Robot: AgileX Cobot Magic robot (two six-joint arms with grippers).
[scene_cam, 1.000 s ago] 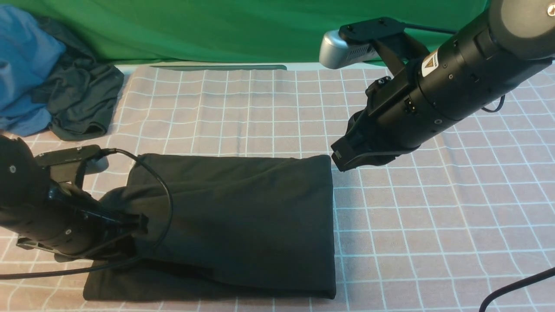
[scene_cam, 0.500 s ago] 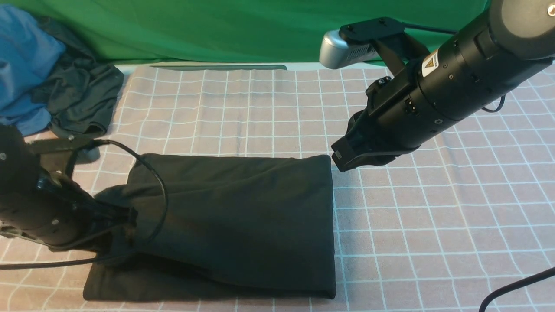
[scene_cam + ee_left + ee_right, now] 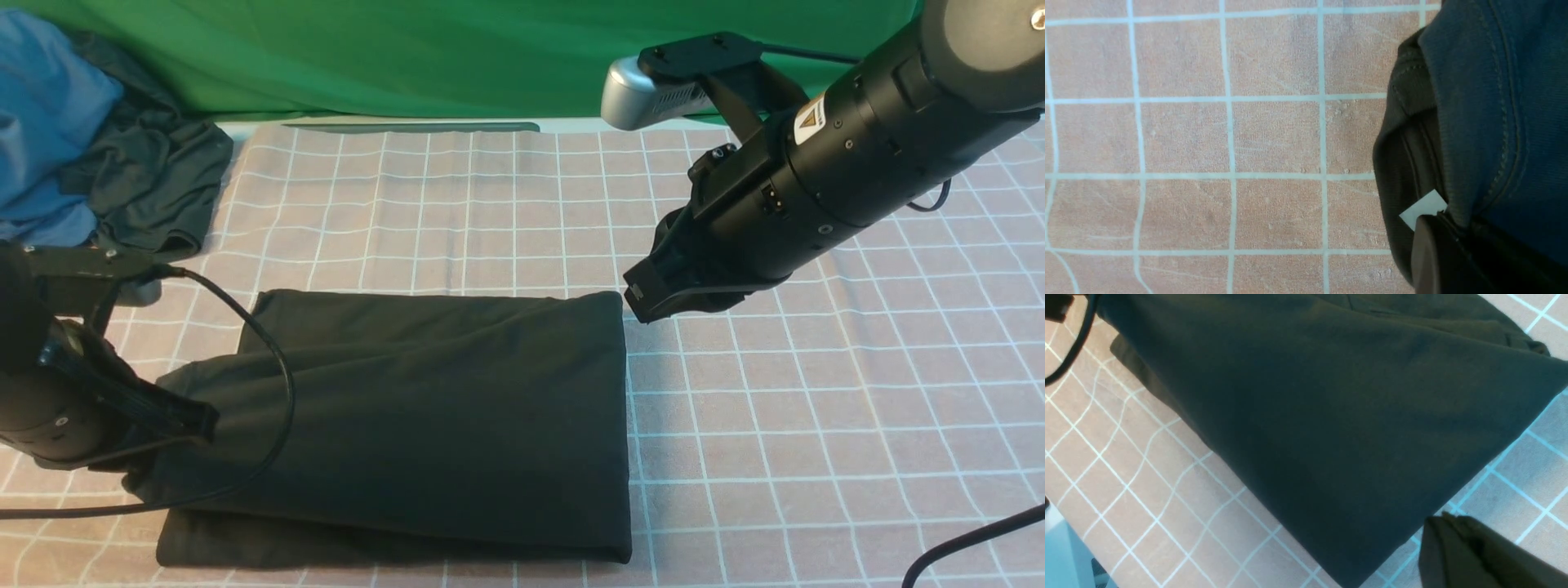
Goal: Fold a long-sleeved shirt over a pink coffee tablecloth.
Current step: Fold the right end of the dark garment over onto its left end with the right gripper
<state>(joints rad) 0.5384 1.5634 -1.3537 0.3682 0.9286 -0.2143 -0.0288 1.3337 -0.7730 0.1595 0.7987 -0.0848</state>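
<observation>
The black long-sleeved shirt (image 3: pixel 441 416) lies folded into a rectangle on the pink coffee tablecloth (image 3: pixel 816 408). My left gripper (image 3: pixel 204 425) is at the shirt's left end, shut on the top layer, which it holds stretched out to the left. In the left wrist view the left gripper (image 3: pixel 1447 222) pinches the ribbed collar of the shirt (image 3: pixel 1474 102) beside the white neck label (image 3: pixel 1423 208). My right gripper (image 3: pixel 641 306) hangs shut and empty just off the shirt's far right corner. In the right wrist view the right gripper (image 3: pixel 1443 522) is above the tablecloth (image 3: pixel 1515 465), next to the shirt (image 3: pixel 1331 396).
A green cloth (image 3: pixel 457 49) hangs along the back. A blue cloth (image 3: pixel 49 122) and a small dark garment (image 3: pixel 155 188) are bunched at the far left. My left arm's cable (image 3: pixel 277 384) loops over the shirt. Another cable (image 3: pixel 971 539) crosses the near right corner.
My left gripper has shut on the shirt's collar and moved left, drawing the top layer's bunched end out flatter and wider. The right arm has not moved.
</observation>
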